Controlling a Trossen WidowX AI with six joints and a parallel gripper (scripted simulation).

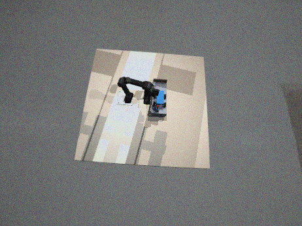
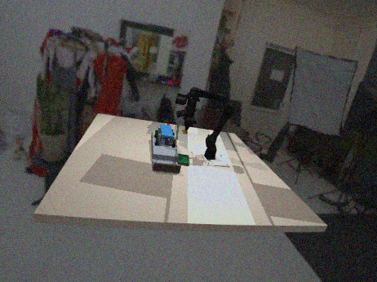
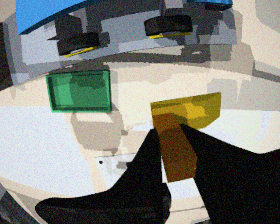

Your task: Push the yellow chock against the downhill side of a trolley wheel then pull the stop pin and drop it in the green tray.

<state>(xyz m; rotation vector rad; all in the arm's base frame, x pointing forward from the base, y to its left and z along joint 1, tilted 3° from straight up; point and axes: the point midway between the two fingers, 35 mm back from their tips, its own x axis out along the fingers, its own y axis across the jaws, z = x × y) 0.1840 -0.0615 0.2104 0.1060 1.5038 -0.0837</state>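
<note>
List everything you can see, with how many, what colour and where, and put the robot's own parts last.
Table: one, beige, under everything
Ramp: one, grey, on the table
Trolley: one, blue top, black wheels, on the ramp
Stop pin: one, red head, at the trolley's end
Tray: one, green, beside the ramp
Chock: one, yellow, orange handle, in the gripper
Clothes: several, red and grey, background
Plant: one, green, background
Screen: one, grey, background
Arm: one, black, beside the ramp
Gripper: one, black, shut on the handle
</note>
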